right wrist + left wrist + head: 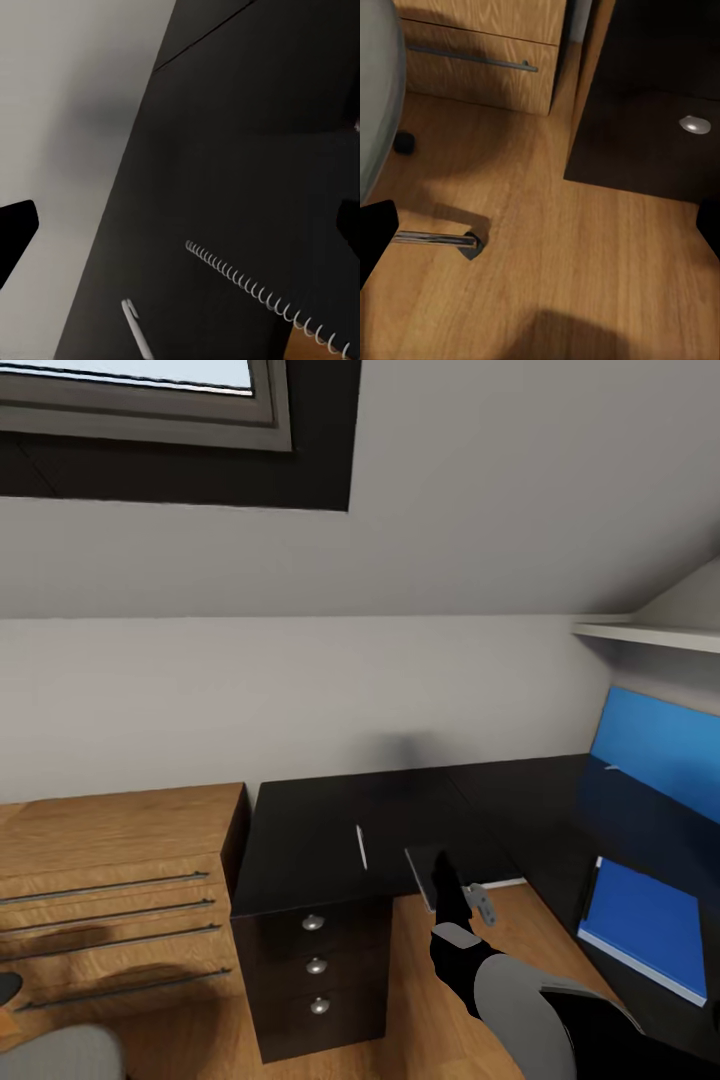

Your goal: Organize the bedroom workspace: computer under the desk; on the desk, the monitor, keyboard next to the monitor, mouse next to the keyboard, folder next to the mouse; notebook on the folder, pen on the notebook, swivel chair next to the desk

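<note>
Right gripper (447,875) hovers over the notebook (432,872) at the desk (300,840) edge, fingers spread wide, gripping nothing; pen (361,847) lies just left.

A sloped pale grey wall (480,490) carries a dark-framed skylight window (150,420) bright with daylight. Beyond and left of the right pincer stands a light wooden chest of drawers (110,890) on wood plank floor (555,255). A white shelf (650,632), perhaps wall-mounted, and a blue wall panel (660,745) lie to that pincer's right.
</note>
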### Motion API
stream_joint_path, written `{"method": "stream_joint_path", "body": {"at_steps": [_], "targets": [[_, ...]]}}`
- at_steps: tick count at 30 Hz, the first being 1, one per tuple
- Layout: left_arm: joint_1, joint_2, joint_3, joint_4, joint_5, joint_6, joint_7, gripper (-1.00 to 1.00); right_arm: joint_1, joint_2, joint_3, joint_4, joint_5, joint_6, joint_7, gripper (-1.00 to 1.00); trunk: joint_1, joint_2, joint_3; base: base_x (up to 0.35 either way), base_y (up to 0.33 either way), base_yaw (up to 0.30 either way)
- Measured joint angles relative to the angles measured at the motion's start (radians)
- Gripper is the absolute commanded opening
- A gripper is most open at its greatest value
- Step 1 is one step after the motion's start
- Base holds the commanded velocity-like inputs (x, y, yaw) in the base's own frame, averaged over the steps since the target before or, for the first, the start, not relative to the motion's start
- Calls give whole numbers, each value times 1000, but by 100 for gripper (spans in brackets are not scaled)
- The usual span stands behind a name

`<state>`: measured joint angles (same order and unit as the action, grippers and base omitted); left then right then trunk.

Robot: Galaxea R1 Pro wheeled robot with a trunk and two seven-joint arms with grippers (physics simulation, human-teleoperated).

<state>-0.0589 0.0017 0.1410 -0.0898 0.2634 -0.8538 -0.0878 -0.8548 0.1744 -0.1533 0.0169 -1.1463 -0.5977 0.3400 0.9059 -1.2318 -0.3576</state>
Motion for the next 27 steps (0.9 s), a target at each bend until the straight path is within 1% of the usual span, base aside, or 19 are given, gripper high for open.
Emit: {"method": "stream_joint_path", "body": {"at_steps": [3, 17, 27], "targets": [[0, 0, 0, 0, 0, 0, 0, 100, 0, 0, 0, 0, 0, 0, 0, 100, 12, -21, -10, 0, 0, 25], [0, -1, 0, -1, -3, -2, -6, 100, 1, 0, 0, 0, 0, 0, 0, 100, 12, -21, -11, 0, 0, 5], [0, -2, 0, 0, -3, -2, -4, 100, 7, 0, 0, 0, 0, 0, 0, 100, 50, -91, -42, 0, 0, 0]]}}
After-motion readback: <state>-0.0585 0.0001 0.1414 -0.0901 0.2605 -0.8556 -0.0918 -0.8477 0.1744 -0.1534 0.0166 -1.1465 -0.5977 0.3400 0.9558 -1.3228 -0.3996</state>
